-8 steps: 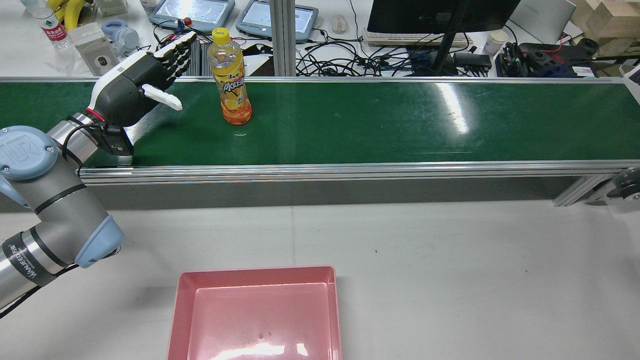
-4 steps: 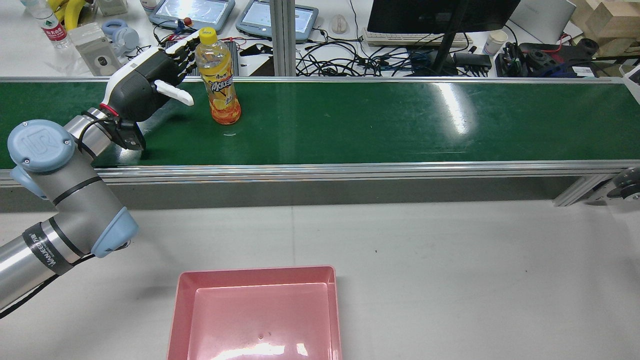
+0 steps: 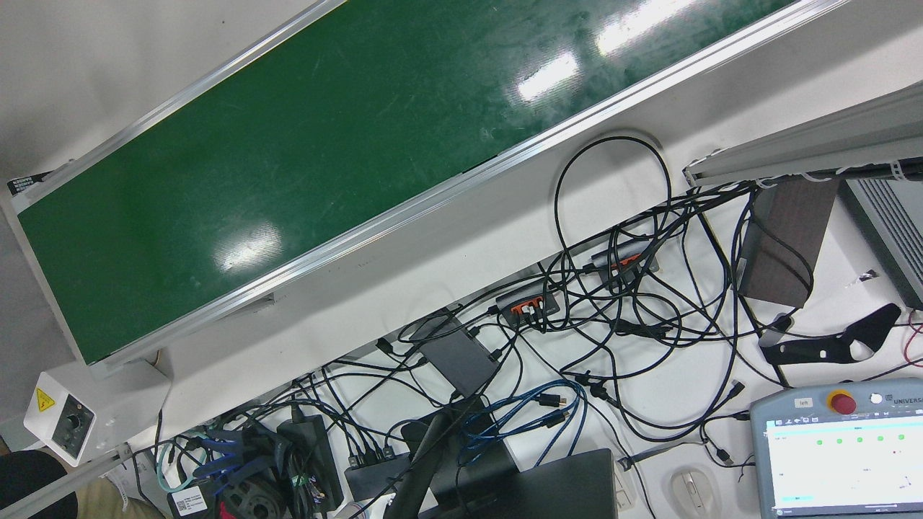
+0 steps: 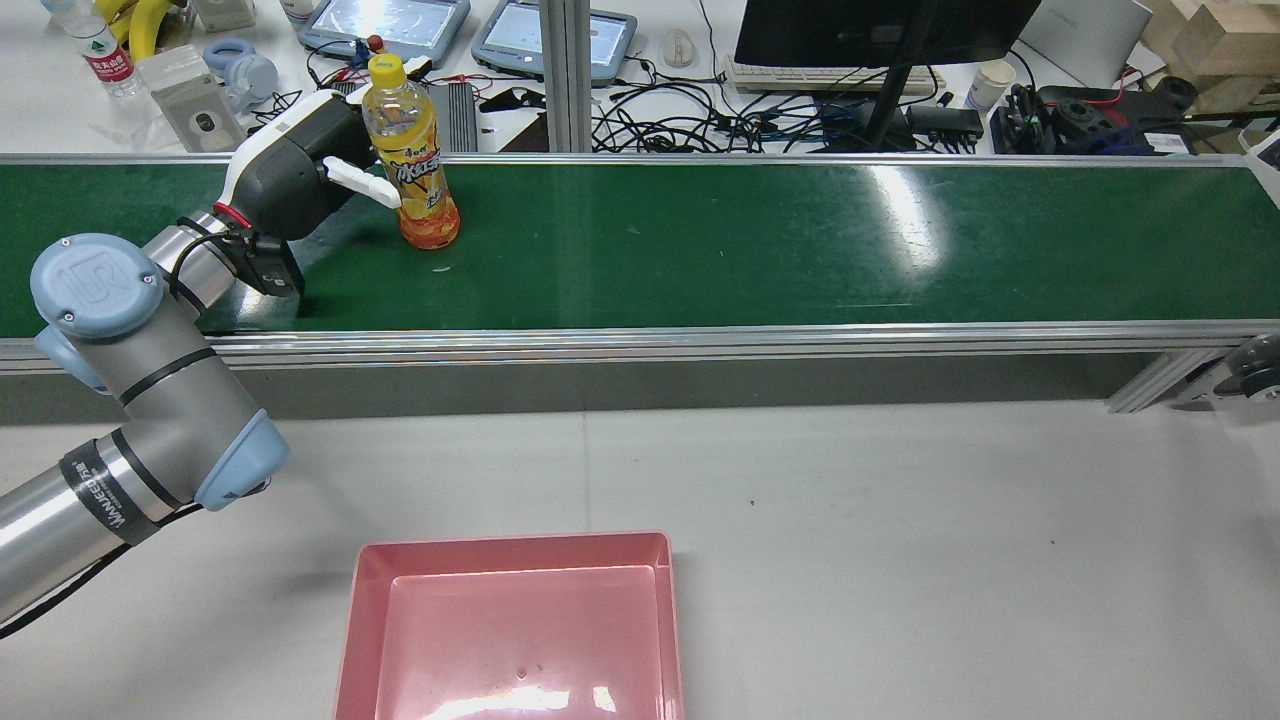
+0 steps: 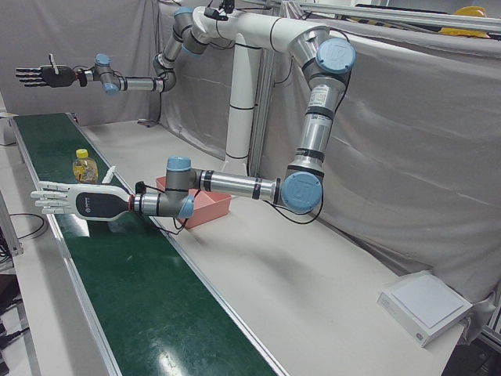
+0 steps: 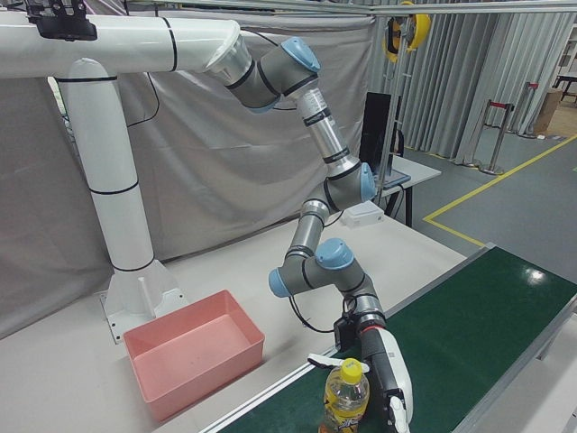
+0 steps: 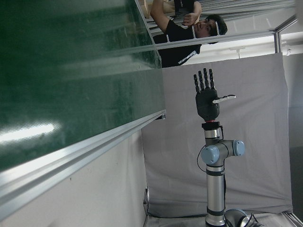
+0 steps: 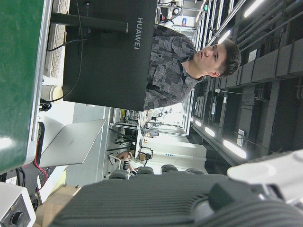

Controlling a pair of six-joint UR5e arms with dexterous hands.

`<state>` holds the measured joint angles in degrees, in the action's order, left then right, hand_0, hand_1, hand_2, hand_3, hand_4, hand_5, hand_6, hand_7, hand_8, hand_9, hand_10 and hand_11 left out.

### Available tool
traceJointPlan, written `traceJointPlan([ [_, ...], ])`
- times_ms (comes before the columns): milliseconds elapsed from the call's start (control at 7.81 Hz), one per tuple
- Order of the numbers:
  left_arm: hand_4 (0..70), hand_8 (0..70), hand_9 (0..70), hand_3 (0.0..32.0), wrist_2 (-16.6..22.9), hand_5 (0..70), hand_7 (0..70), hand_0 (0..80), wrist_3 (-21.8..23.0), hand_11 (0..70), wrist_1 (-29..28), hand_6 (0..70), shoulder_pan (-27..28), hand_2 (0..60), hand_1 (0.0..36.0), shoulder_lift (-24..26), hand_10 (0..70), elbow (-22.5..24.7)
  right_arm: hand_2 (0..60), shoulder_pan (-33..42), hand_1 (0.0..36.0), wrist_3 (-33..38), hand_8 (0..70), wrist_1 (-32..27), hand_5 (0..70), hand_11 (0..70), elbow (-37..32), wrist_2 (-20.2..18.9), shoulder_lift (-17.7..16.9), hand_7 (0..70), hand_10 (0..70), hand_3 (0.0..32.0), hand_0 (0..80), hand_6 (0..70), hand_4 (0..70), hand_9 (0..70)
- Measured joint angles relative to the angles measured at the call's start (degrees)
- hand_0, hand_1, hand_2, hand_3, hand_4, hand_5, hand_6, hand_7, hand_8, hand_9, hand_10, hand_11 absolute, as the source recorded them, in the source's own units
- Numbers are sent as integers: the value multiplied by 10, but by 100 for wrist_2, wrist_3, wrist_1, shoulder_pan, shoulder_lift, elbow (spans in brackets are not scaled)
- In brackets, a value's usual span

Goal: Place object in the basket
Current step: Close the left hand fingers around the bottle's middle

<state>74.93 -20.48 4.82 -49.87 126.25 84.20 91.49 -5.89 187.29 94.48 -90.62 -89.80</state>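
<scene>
An orange drink bottle [image 4: 415, 170] with a yellow cap stands upright on the green conveyor belt [image 4: 750, 240]. My left hand [image 4: 295, 175] is open right beside it. Its thumb lies across the bottle's near side, and its fingers are hidden behind the bottle. The left-front view shows the left hand [image 5: 82, 201] with straight, spread fingers by the bottle [image 5: 84, 168]. From the right-front view the bottle [image 6: 345, 399] stands in front of the left hand [image 6: 392, 374]. My right hand [image 5: 43, 76] is open and raised high, far from the belt. The pink basket [image 4: 510, 540] is empty on the grey table.
The belt's metal rail [image 4: 700, 340] runs between the belt and the basket's table. Behind the belt lie cables, a monitor [image 4: 880, 30], tablets and water bottles. A white box [image 5: 427, 305] sits on the table's far corner. A person [image 7: 182, 28] stands beyond the belt.
The bottle has travelled left along the belt. My left hand has moved right to meet it, so the bottle now stands between the thumb and the fingers.
</scene>
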Motion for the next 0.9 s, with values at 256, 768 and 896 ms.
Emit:
traceJointPlan([
  [256,479,333,478,0,7,597,329,631,20,700,1,209,9,0,110,0,537,13,0,0,0,0,0,0,0,0,0,0,-1,0,0,0,0,0,0,0],
  [768,498,700,700,0,4,700,700,537,97,700,40,700,-7,600,340,97,700,57,0,0,0,0,0,0,0,0,4,0,-2,0,0,0,0,0,0,0],
  [896,475,700,700,0,13,700,700,507,167,700,98,700,-10,600,326,128,700,96,0,0,0,0,0,0,0,0,6,0,0,0,0,0,0,0,0,0],
])
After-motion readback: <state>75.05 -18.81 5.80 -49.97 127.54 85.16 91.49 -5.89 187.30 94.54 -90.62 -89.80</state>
